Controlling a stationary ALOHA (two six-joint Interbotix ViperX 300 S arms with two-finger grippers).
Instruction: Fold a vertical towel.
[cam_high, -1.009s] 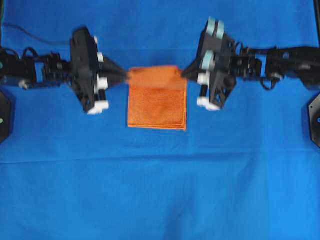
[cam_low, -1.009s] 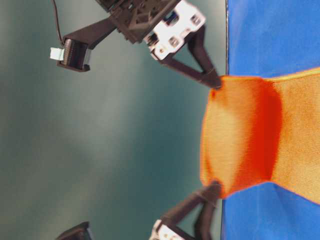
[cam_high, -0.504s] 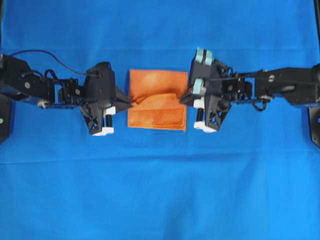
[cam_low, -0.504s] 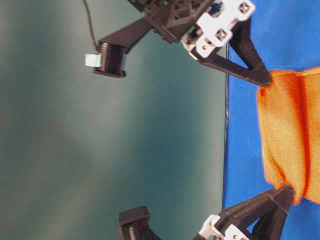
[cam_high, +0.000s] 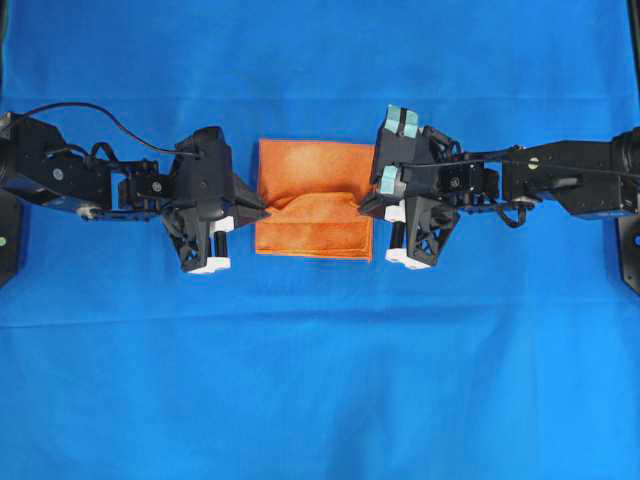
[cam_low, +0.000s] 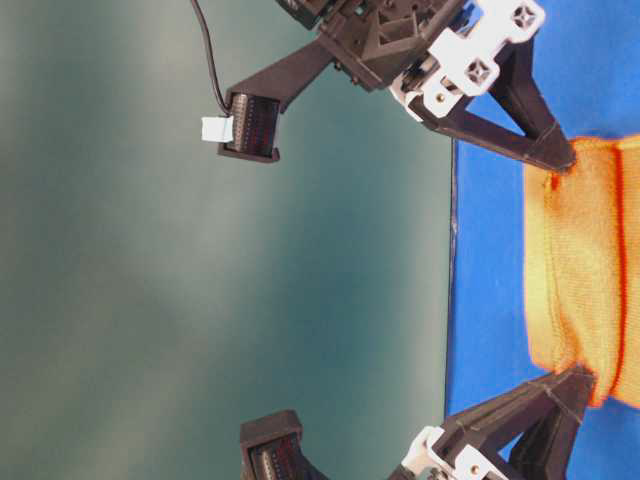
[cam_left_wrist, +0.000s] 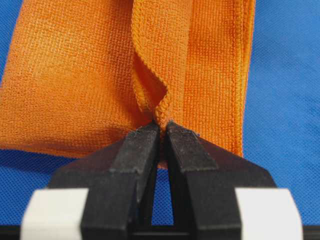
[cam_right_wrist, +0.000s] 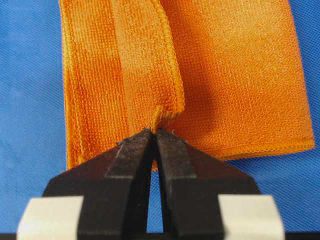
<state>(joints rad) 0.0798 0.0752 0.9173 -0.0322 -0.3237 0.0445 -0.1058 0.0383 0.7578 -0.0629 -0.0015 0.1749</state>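
The left pincer (cam_left_wrist: 162, 131) is pinched tight on a corner of the orange rectangular microfibre towel (cam_high: 315, 198), its black jaws meeting with only a nub of stitched hem caught between them; the right pincer (cam_right_wrist: 154, 135) is closed the same way on the opposite corner of that hem. In the overhead view the left pincer (cam_high: 262, 208) sits at the towel's left edge and the right pincer (cam_high: 364, 203) at its right edge, both low over the cloth, with the gripped hem running between them as a raised ridge across the towel's middle. The towel lies in the centre of the desk, on the large blue cloth (cam_high: 320, 380) that covers it, and appears part-folded: the carried edge is about halfway toward the near edge, so I judge the fold is not yet finished. The risk lies in how little fabric each pincer holds; if one arm pulls ahead of the other or they drift apart, the hem could slip out of a jaw and drop crooked. Uneven travel would also lay the edge askew, leaving the hems misaligned, and dragging too low might bunch the layer beneath or ruck the blue cloth.
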